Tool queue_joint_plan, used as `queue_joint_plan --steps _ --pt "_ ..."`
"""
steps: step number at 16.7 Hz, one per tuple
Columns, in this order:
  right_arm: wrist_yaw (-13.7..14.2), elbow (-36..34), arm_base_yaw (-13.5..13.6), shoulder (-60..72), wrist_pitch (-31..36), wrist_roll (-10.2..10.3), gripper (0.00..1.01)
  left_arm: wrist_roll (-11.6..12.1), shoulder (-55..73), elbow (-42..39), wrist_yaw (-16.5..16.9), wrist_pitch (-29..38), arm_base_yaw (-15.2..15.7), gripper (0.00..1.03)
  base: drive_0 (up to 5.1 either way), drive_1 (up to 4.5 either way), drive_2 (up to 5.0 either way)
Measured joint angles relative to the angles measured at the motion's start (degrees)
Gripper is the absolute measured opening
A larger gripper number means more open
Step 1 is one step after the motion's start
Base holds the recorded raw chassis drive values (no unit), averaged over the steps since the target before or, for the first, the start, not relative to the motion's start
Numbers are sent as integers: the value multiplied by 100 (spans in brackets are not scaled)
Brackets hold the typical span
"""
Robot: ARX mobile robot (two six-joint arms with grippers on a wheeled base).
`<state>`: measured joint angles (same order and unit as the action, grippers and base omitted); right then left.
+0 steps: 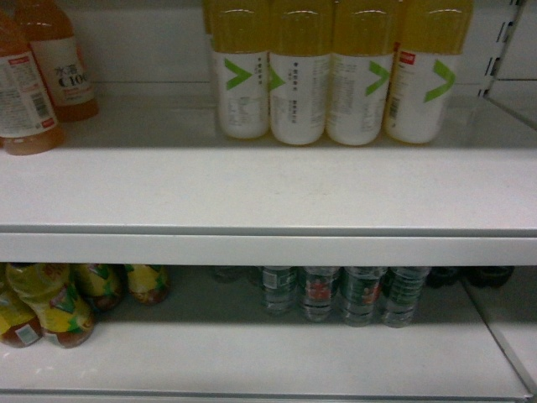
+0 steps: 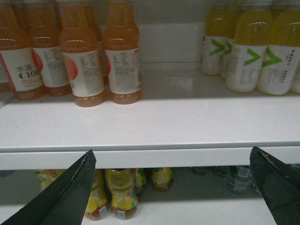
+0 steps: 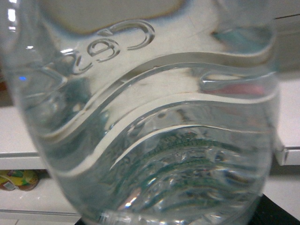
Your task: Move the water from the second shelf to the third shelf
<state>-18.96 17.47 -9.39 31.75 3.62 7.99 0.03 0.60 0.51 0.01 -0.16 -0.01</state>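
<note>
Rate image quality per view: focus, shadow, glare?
Head: soft and grainy, lower shelf in shadow, water bottles dim. Left wrist: sharper, glare on orange drink bottles. Right wrist: water bottle fills the frame, ribs distort the background.

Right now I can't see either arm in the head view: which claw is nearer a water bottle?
Right. The water bottle fills its wrist view, right against that claw. The left claw faces the shelf edge, open and empty, with the bottled water farther back.

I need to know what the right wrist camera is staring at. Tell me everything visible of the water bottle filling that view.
The water bottle fills the right wrist view: clear plastic with wavy moulded ribs and raised lettering, water inside, green print showing through low down. White shelving shows behind it. What holds it is the right claw, its black fingers just visible at the bottom edge.
</note>
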Motion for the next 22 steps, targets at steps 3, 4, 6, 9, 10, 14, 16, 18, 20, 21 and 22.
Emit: queue_joint_plan --steps 3,4,6,9,10,14,16,18,20,21,22 --pt "-4 0 0 2 -2 2 41 0 0 0 -4 2 0 98 -496 250 250" --pt "-7 0 -2 0 -2 0 41 0 0 0 0 4 0 98 -502 243 243" --pt "-7 0 0 2 -9 0 41 0 0 0 -4 2 0 98 -505 240 240" --pt "-13 0 0 0 -4 0 41 0 0 0 -2 -4 0 98 -504 241 241" --pt "-13 0 -2 0 7 0 41 0 0 0 -4 -4 0 98 -504 241 241" --pt "-13 0 0 0 11 2 41 0 0 0 -2 2 0 98 -498 248 248" --pt "-20 0 0 0 -9 2 41 0 0 0 -4 0 0 98 -498 248 248" --pt "-13 0 0 2 0 2 41 0 0 0 -2 2 0 98 -503 242 242" --pt "-15 -2 0 0 26 2 41 0 0 0 -2 -7 0 98 -503 242 242" --pt "-15 0 0 2 22 2 41 0 0 0 2 -4 0 98 -503 242 242" --pt "-13 -2 0 2 -11 2 41 0 0 0 -2 15 0 98 -503 242 242"
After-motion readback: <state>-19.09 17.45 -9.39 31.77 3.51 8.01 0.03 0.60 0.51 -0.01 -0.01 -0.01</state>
